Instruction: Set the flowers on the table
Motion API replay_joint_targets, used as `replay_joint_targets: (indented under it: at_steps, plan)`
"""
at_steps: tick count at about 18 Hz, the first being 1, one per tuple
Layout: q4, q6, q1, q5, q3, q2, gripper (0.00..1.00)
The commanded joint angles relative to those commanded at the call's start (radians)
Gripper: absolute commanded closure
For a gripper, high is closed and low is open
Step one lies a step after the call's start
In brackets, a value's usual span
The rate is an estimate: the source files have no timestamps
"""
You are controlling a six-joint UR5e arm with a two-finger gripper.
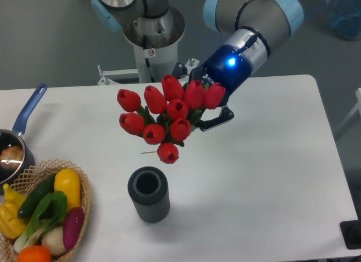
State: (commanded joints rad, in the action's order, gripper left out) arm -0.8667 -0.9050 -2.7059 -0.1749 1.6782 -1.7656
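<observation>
The flowers (167, 116), a bunch of red tulip buds with green leaves, hang in the air above the white table (271, 177), tilted with the buds toward the camera. My gripper (206, 116) sits behind the bunch at its right and is shut on the stems, which the buds mostly hide. One dark finger (217, 121) shows at the bunch's lower right. The dark grey ribbed vase (149, 193) stands upright and empty on the table, below and slightly left of the bunch.
A wicker basket (42, 217) with colourful vegetables sits at the front left corner. A pot with a blue handle (17, 143) is at the left edge. The robot base (149, 30) stands behind the table's far edge.
</observation>
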Motion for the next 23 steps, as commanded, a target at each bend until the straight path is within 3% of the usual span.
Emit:
replay_joint_targets:
  at_steps: [17, 23]
  plan:
    - [0.006, -0.015, 0.0, -0.008, 0.015, 0.003, 0.57]
    - [0.003, -0.095, -0.006, -0.017, 0.018, -0.009, 0.6]
